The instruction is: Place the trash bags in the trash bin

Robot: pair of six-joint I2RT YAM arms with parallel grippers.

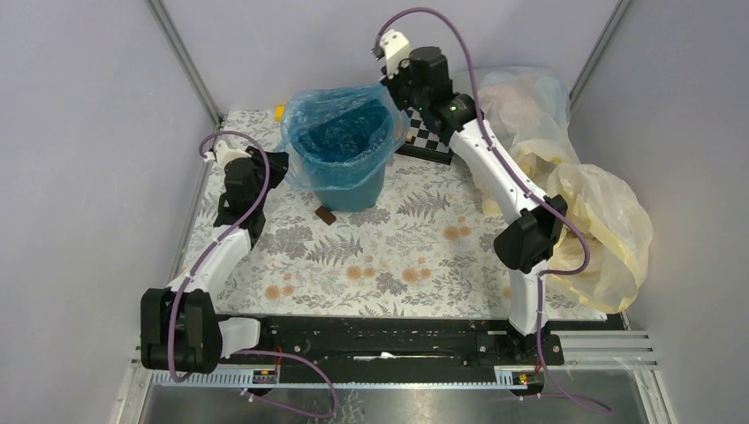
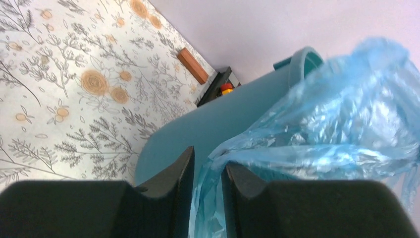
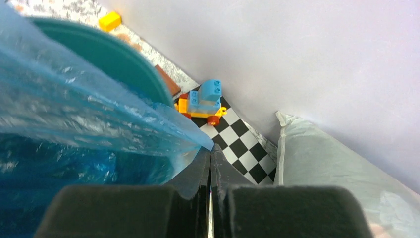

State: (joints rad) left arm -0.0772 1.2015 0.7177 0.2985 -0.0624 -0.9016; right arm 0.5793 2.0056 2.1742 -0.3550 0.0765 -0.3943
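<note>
The teal trash bin (image 1: pixel 358 190) stands at the back middle of the flowered table. A crinkly blue trash bag (image 1: pixel 340 132) lines it, with its rim spread above the bin's mouth. My left gripper (image 1: pixel 281 168) is at the bin's left side. In the left wrist view this gripper (image 2: pixel 209 157) holds a bunched strip of the bag (image 2: pixel 337 114) between its jaws, beside the bin wall (image 2: pixel 223 124). My right gripper (image 1: pixel 393 88) is at the right rim. In the right wrist view it (image 3: pixel 210 148) is shut, with the bag's (image 3: pixel 74 109) corner pulled taut into its tips over the bin rim (image 3: pixel 114 54).
A small brown block (image 1: pixel 325 215) lies in front of the bin. A checkerboard (image 1: pixel 428 141) with a toy brick car (image 3: pixel 204 101) sits behind it on the right. A yellow brick (image 1: pixel 279 112) is at the back left. Pale yellow bags (image 1: pixel 601 221) and a stuffed clear bag (image 1: pixel 521 97) crowd the right side.
</note>
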